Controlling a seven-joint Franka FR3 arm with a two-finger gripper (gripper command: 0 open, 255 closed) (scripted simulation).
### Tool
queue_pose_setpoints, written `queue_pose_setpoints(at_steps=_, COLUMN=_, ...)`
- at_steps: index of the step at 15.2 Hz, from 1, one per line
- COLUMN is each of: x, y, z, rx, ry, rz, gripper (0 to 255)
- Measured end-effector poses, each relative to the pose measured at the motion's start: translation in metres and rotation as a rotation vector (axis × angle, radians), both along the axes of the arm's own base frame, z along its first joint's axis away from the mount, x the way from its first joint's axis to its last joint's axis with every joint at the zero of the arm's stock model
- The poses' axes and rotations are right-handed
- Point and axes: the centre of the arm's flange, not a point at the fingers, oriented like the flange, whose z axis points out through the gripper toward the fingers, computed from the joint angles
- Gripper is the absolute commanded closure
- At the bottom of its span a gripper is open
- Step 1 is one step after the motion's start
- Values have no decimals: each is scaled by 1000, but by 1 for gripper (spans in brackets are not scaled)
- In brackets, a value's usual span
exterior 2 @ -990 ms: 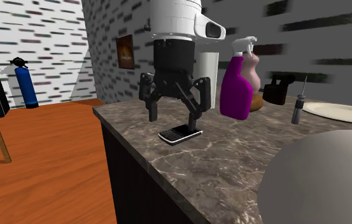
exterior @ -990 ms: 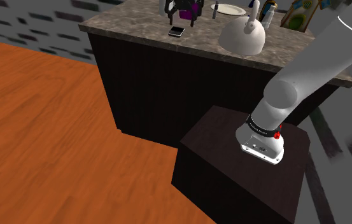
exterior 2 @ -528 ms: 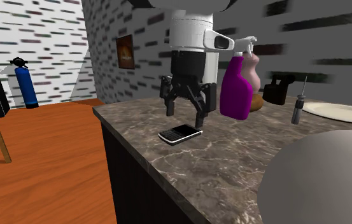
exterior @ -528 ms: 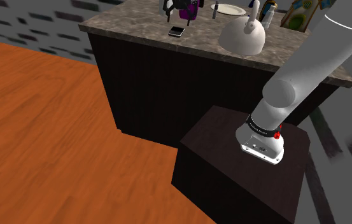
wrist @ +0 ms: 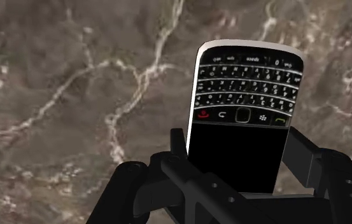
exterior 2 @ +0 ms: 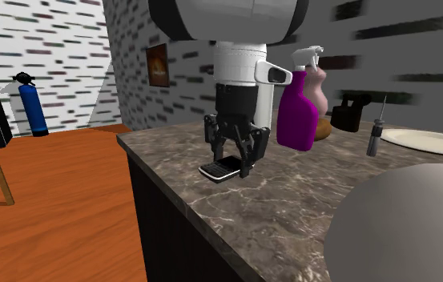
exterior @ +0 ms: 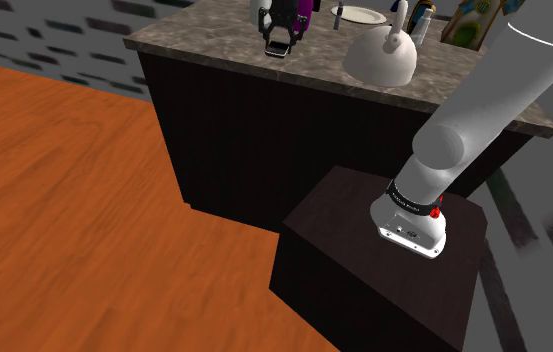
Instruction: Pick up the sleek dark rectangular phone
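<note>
Phone lies flat on the marble bench, nr the bench's end at the second exterior view's left. Black body w/ pale rim; keypad + blank dark screen face up.

Claw is down over the phone, wrist approx. vertical, white arm coming in from above. Claw is open: fingers stand apart, one along each long edge of the phone at its screen end, just beside the edges. Contact w/ the phone can't be resolved in the wrist view. Keypad end sticks out past the fingertips. Phone rests on the bench, not lifted.

Shoulder view: claw + phone sit near the bench's front edge. White kettle stands nearer the arm, well apart from the phone. White plate is behind the kettle. Stand is a dark box on the wood floor.

Second exterior view: purple spray bottle stands upright near the claw, toward that view's right, not touching it. Blue extinguisher stands by the brick wall at far left.
</note>
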Motion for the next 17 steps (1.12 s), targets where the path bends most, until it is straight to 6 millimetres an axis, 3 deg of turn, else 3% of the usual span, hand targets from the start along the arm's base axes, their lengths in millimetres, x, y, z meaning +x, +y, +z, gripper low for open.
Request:
queue_pose_setpoints(at_steps=9, x=0, y=0, z=0, rx=0, ry=0, rz=0, gripper=255)
queue_pose_setpoints(at_steps=17, x=0, y=0, z=34, rx=0, ry=2, rz=0, gripper=255)
